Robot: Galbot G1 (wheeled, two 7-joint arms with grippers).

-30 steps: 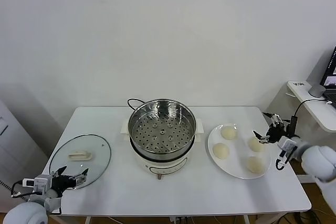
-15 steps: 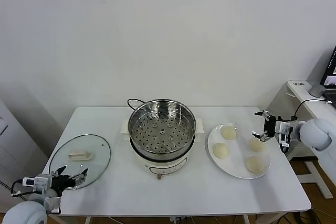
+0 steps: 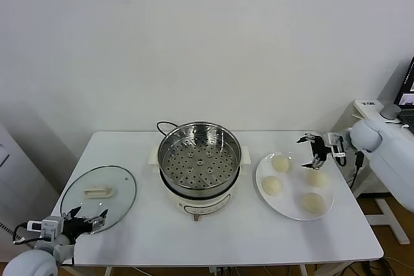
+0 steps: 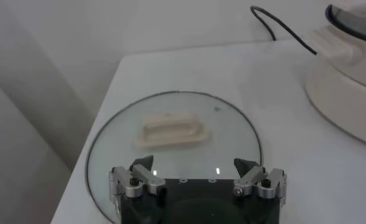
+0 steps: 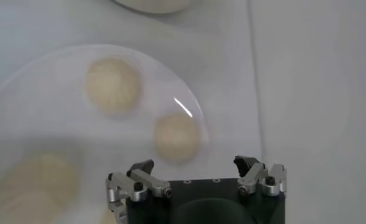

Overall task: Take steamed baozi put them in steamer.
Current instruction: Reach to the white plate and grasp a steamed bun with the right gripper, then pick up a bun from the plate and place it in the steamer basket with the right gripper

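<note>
Now both grippers are standing empty over the white table [image 3: 129, 237].

Near the left front corner, the left gripper [image 3: 86, 216] is hovering with fingers spread at the near rim of the glass lid [image 3: 98, 196]. Mid-table, toward the back edge, the steamer [image 3: 200, 159] is sitting uncovered with its perforated tray bare. Toward the right edge, four steamed baozi [image 3: 272, 185] are lying on the white plate [image 3: 292, 211], and the right gripper [image 3: 309, 152] is hanging with fingers spread above the plate's far side, gripping nothing.
</note>
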